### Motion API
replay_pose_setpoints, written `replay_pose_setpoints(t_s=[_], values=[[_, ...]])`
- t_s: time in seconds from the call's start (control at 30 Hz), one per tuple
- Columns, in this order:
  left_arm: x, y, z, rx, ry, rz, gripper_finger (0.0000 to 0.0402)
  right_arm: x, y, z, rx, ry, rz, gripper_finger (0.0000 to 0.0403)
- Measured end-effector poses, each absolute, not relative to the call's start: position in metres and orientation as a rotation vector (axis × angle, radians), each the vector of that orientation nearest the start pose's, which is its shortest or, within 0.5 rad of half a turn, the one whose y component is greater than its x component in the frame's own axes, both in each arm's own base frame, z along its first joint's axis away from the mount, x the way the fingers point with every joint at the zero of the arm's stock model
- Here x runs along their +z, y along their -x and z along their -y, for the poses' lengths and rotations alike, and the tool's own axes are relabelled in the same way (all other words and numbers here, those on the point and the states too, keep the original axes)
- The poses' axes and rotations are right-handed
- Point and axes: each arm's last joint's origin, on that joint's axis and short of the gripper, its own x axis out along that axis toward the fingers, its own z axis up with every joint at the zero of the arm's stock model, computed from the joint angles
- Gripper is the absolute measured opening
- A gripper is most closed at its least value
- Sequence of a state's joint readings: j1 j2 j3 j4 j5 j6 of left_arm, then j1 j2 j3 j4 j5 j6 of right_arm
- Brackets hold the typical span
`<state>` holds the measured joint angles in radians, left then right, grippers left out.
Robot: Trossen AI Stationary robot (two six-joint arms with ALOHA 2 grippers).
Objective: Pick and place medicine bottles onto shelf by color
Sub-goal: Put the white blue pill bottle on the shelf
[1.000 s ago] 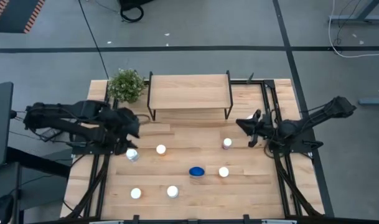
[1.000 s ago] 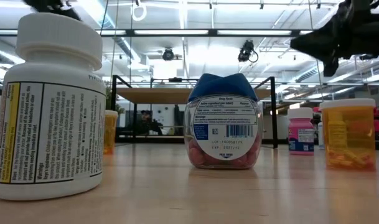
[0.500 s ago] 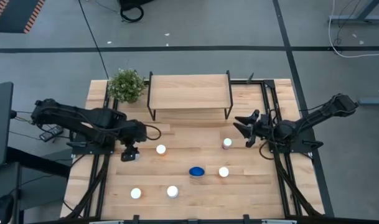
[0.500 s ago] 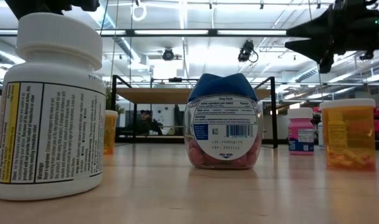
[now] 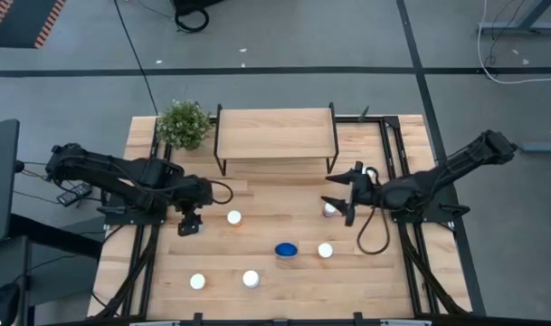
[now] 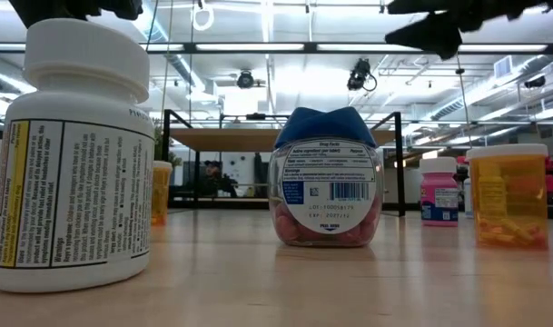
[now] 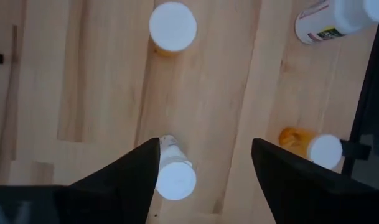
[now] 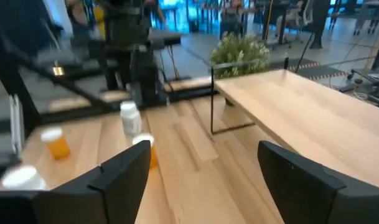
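Several medicine bottles stand upright on the tabletop; the shelf (image 5: pixel 275 132) stands at the far side. My left gripper (image 5: pixel 189 224) hangs open, pointing down, over a white-capped bottle (image 7: pixel 175 180) that shows between its fingers, close to one of them and well below. My right gripper (image 5: pixel 339 199) is open and nearly level, raised above the pink bottle (image 5: pixel 329 210) (image 6: pixel 438 191), pointing toward the table's left. A blue-lidded bottle (image 5: pixel 286 249) stands in the middle. An orange one (image 5: pixel 325 250) stands to its right.
A white-capped orange bottle (image 5: pixel 233 217) stands right of my left gripper. Two more bottles (image 5: pixel 197 282) (image 5: pixel 251 279) stand near the front edge. A potted plant (image 5: pixel 184 123) stands left of the shelf. Black frame rails (image 5: pixel 388 149) run along both table sides.
My right gripper has opened wide, risen, and swung toward the table's left until it stands over the pink bottle. My left gripper has moved toward the near edge and a little down, so that it now covers the white-capped bottle from above. No bottle has moved.
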<state>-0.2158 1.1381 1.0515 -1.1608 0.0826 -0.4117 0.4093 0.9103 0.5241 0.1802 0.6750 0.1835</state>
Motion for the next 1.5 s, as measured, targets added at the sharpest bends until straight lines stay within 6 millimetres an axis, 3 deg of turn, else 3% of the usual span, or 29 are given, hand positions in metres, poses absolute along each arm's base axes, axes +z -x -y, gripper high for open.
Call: replay_pose_setpoints(t_s=[0.17,0.4,0.8,1.1,1.33,1.5], values=[[0.284,-0.179,0.051,0.032,0.299,-1.34,0.0259,0.266,-0.203,-0.072,-0.275,-0.026,-0.266,0.0305],[0.245,-0.168,0.055,0.134,0.391,-1.496,0.0279,0.259,-0.21,-0.077,-0.287,-0.061,-0.309,0.0305],[0.236,-0.174,0.064,0.237,0.399,-1.476,0.0326,0.256,-0.21,-0.077,-0.285,-0.064,-0.33,0.0305],[0.211,-0.182,0.068,0.302,0.337,-1.587,0.0365,0.253,-0.208,-0.077,-0.287,-0.06,-0.357,0.0305],[0.189,-0.18,0.067,0.37,0.348,-1.646,0.0363,0.253,-0.208,-0.077,-0.287,-0.061,-0.357,0.0305],[0.187,-0.18,0.067,0.368,0.365,-1.638,0.0356,0.254,-0.208,-0.077,-0.287,-0.064,-0.355,0.0305]])
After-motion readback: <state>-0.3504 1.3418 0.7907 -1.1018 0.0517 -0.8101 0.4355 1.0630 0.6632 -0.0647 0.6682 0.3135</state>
